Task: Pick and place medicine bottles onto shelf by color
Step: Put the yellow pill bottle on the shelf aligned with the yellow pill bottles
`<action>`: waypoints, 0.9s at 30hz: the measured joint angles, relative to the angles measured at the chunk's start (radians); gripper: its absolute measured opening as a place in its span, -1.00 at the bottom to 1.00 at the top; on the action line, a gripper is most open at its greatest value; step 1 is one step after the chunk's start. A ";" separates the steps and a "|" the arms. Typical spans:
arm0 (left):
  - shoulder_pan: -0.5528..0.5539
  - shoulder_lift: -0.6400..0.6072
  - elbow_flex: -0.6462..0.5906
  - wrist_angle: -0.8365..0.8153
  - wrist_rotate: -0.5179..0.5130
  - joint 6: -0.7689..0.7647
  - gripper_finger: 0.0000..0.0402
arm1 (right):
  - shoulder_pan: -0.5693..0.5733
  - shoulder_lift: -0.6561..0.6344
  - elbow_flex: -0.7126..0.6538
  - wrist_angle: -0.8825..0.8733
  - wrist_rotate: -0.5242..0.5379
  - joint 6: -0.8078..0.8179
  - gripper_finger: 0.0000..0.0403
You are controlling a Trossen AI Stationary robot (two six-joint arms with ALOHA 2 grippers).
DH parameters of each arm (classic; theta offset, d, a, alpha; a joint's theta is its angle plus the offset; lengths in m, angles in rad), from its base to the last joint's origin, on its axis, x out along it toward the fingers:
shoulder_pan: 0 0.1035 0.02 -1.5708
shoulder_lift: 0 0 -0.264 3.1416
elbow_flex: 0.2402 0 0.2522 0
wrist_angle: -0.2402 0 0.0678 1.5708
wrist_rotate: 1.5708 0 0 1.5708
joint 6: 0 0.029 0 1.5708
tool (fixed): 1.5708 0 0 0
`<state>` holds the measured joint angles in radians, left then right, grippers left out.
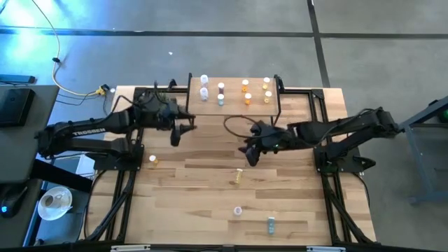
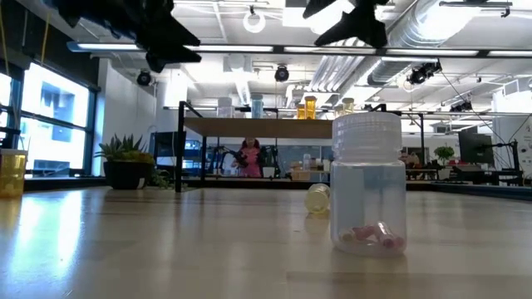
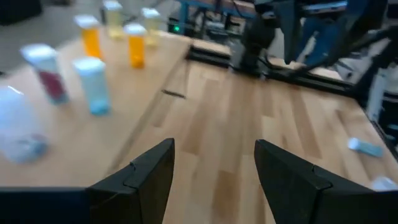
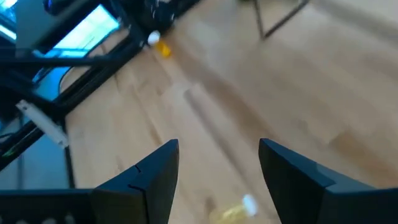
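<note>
Left gripper (image 1: 175, 135) spread, empty, just off the shelf's (image 1: 234, 108) left front corner. Right gripper (image 1: 250, 155) spread, empty, in front of the shelf near table centre. Eight bottles upright on the shelf: whites (image 1: 204, 79) left, a teal one (image 1: 220, 101) mid, oranges (image 1: 246, 86) and yellows (image 1: 267, 83) right. Yellow bottle (image 1: 239, 176) on its side just ahead of the right gripper, not touching. Orange bottle (image 1: 152, 160) near the table's left edge, in front of the left gripper. Pink-pill bottle (image 1: 238, 211) and teal bottle (image 1: 271, 223) well apart from both, near the front edge.
</note>
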<state>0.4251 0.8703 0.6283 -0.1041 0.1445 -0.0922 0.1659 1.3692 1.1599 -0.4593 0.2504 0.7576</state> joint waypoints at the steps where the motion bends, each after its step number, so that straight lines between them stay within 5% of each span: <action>1: -0.016 0.001 -0.016 0.012 -0.001 -0.006 0.05 | 0.005 0.015 0.000 0.006 -0.022 0.027 0.06; 11: -0.130 0.001 -0.076 0.084 -0.002 -0.009 0.05 | 0.033 0.093 0.000 0.027 -0.081 0.183 0.06; 17: -0.150 0.001 -0.076 0.088 -0.002 0.007 0.05 | 0.033 0.104 0.069 0.050 -0.093 0.140 0.06; 22: -0.152 0.001 -0.076 0.085 -0.002 0.019 0.05 | 0.033 0.184 0.224 -0.120 -0.068 0.089 0.06; 27: -0.152 0.001 -0.076 0.082 -0.002 0.043 0.05 | 0.024 0.304 0.374 -0.411 -0.068 0.205 0.06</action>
<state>0.2729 0.8711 0.5522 -0.0225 0.1422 -0.0496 0.1898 1.6728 1.5336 -0.8706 0.1827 0.9626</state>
